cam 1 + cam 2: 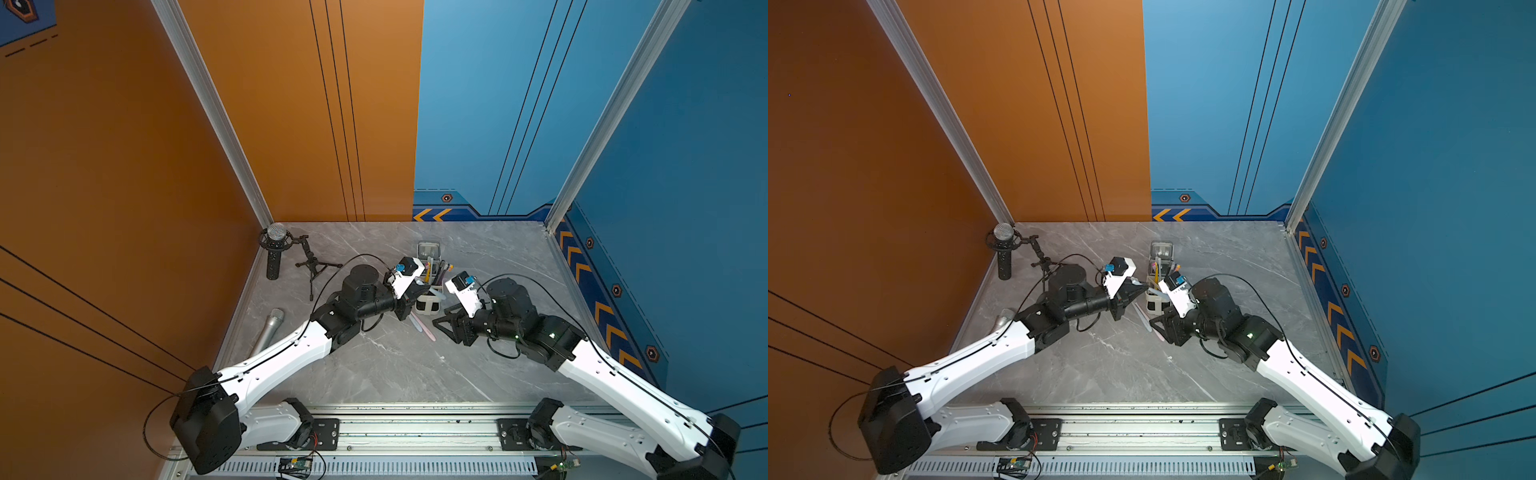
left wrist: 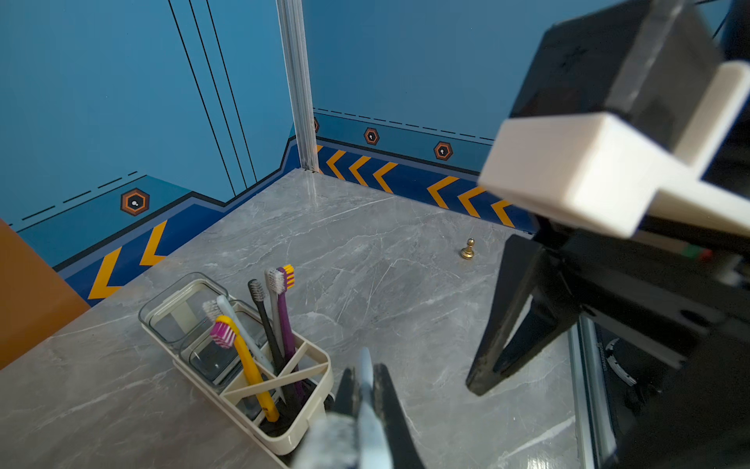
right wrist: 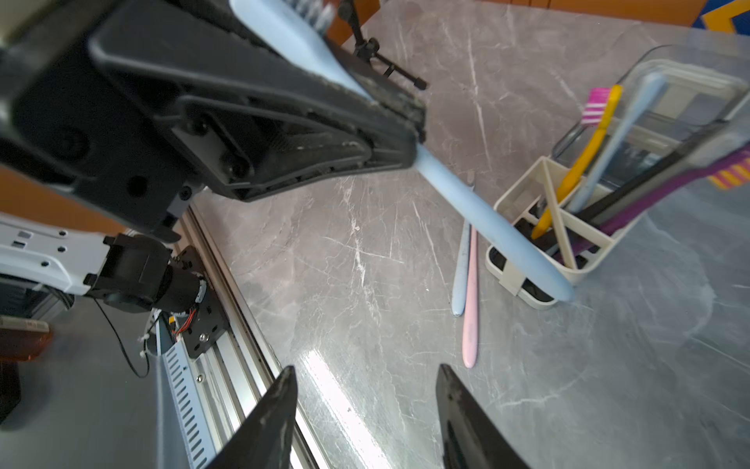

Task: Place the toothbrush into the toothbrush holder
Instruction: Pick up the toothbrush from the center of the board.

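The toothbrush holder (image 1: 429,308) (image 1: 1155,308) (image 2: 320,367) (image 3: 523,191) is a cream rack on the marble table. Several toothbrushes stand in its divided end. My left gripper (image 1: 419,287) (image 1: 1143,286) (image 2: 367,375) (image 3: 410,134) is shut on a light blue toothbrush (image 3: 487,215) (image 2: 367,406) (image 1: 439,294). The handle slants down across the holder's near end; I cannot tell whether its tip is inside. My right gripper (image 1: 439,316) (image 1: 1156,325) (image 3: 367,373) is open and empty, well above the table just in front of the holder.
A blue toothbrush (image 3: 460,276) and a pink toothbrush (image 3: 470,312) lie on the table beside the holder. A microphone on its stand (image 1: 275,249) and a silver microphone (image 1: 270,328) are at the left. A small brass pawn (image 2: 468,248) stands toward the right wall.
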